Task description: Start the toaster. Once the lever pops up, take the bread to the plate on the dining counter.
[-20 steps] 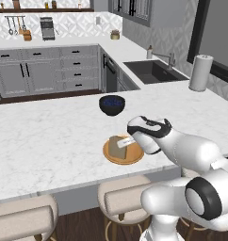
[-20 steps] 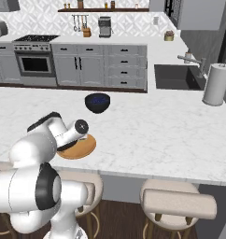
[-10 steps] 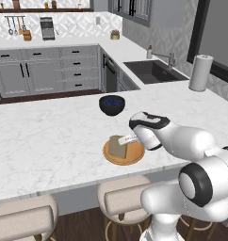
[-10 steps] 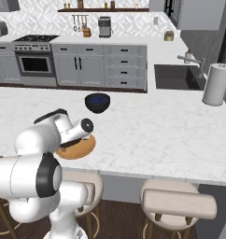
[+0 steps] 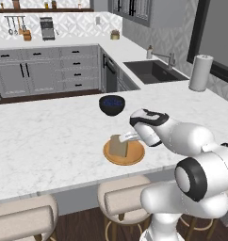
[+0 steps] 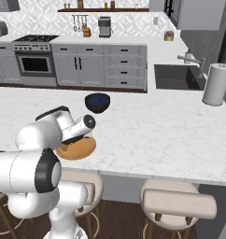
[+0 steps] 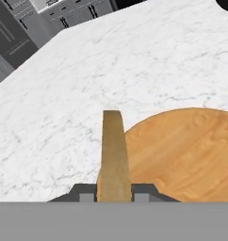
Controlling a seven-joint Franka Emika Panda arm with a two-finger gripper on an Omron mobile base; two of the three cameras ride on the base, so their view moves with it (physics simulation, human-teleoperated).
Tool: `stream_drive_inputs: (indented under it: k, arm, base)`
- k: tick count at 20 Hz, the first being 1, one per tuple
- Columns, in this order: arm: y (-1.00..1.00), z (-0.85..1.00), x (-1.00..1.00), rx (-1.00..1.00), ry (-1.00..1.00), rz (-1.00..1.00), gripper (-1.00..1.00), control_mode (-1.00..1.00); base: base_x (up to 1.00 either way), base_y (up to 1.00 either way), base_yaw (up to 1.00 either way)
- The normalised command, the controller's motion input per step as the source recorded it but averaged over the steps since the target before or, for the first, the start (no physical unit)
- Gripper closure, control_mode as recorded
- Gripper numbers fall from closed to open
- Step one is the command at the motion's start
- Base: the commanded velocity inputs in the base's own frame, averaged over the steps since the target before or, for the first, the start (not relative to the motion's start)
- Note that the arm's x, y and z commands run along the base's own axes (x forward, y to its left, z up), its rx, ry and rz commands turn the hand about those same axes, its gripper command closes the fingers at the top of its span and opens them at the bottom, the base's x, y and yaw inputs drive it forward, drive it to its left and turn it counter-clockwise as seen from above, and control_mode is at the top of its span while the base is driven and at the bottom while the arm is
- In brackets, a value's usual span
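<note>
You're holding the bread (image 7: 114, 155) on edge over the plate (image 5: 134, 157), mid-frame on the dining table (image 5: 50, 141); jaws are pinching its faces narrowly. It's looking light, stiff and crumbly, so you're wanting a gentle squeeze.

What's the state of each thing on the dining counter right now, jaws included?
bread: upright on edge over the plate, between the jaws
plate: flat on the dining counter, near its front edge
gripper: jaws closed on the bread
dark blue bowl: upright, behind the plate, apart from it
</note>
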Motion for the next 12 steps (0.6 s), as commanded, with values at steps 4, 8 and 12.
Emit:
stream_drive_inputs:
  k: [4, 8, 12]
  arm:
    - [0.00, 0.00, -0.02, 0.00, 0.00, 0.00, -1.00, -1.00]
    - [-0.08, 0.01, -0.04, 0.00, 0.00, 0.00, -1.00, -1.00]
    - [-0.08, 0.12, -0.05, 0.00, -0.02, 0.00, -1.00, -1.00]
  base:
    - [0.00, 0.00, 0.00]
    - [0.00, 0.00, 0.00]
    - [0.00, 0.00, 0.00]
